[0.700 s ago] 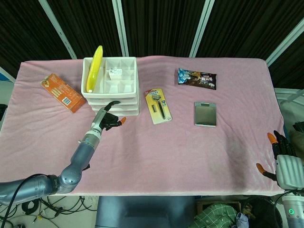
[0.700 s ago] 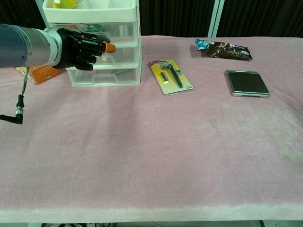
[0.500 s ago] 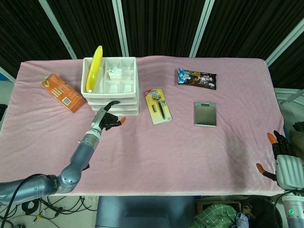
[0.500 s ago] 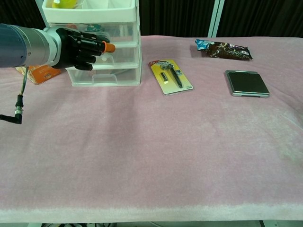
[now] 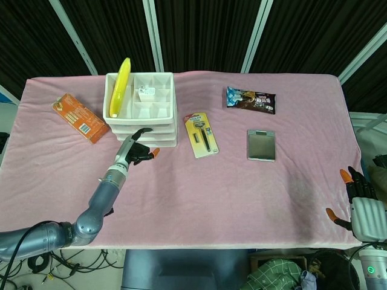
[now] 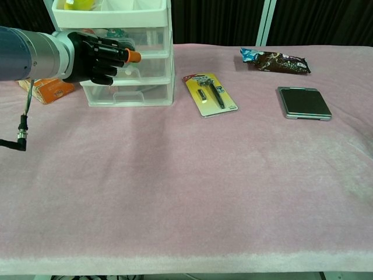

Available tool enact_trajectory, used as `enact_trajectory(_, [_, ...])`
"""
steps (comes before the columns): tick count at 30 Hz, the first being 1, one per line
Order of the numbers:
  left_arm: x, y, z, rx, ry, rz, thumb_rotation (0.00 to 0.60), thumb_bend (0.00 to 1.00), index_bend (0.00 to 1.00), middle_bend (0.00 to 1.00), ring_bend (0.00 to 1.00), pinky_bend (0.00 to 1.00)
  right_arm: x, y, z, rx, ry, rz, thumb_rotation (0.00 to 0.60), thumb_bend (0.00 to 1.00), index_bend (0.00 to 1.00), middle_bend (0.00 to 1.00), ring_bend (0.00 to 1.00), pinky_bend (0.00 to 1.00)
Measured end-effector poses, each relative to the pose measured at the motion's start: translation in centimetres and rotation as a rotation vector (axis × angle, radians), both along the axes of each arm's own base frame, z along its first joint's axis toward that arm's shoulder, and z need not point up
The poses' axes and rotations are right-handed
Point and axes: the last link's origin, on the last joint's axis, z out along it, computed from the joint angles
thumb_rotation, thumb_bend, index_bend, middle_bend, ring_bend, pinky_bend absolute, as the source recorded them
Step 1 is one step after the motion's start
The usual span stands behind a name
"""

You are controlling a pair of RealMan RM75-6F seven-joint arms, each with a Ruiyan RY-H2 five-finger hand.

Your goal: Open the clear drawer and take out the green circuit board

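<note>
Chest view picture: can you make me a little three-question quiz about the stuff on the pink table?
1. True or false: the banana lies on top of the clear drawer unit.
2. Which thing lies between the drawer unit and the grey scale? A) razor pack B) orange box C) snack bag
3. Fill in: the left hand is in front of the ______, while the right hand waits at the table's edge.

Key: 1 true. 2 A. 3 drawers.
</note>
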Motion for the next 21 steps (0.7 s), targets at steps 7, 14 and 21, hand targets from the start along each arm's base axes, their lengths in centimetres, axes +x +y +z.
enact_trajectory(7, [-0.05,0.04,-0.11,-0.003,0.001,0.000,0.600,0.34,0.18,1.00,0.98,0.95,-0.02,-0.03,0.04,-0.002,-0.002,-0.002,0.600,0.13,0.00,0.00,0.00,0.12])
enact_trajectory(14, [0.02,-0.06,-0.24,-0.011,-0.002,-0.001,0.600,0.34,0.21,1.00,0.98,0.95,-0.01,-0.03,0.02,-0.001,-0.003,-0.002,0.600,0.13,0.00,0.00,0.00,0.12])
enact_trajectory(21, [-0.01,-0.38,-0.32,-0.020,0.001,-0.009,0.600,0.34,0.23,1.00,0.98,0.95,0.01,0.00,0.02,-0.002,-0.004,-0.001,0.600,0.13,0.00,0.00,0.00,0.12])
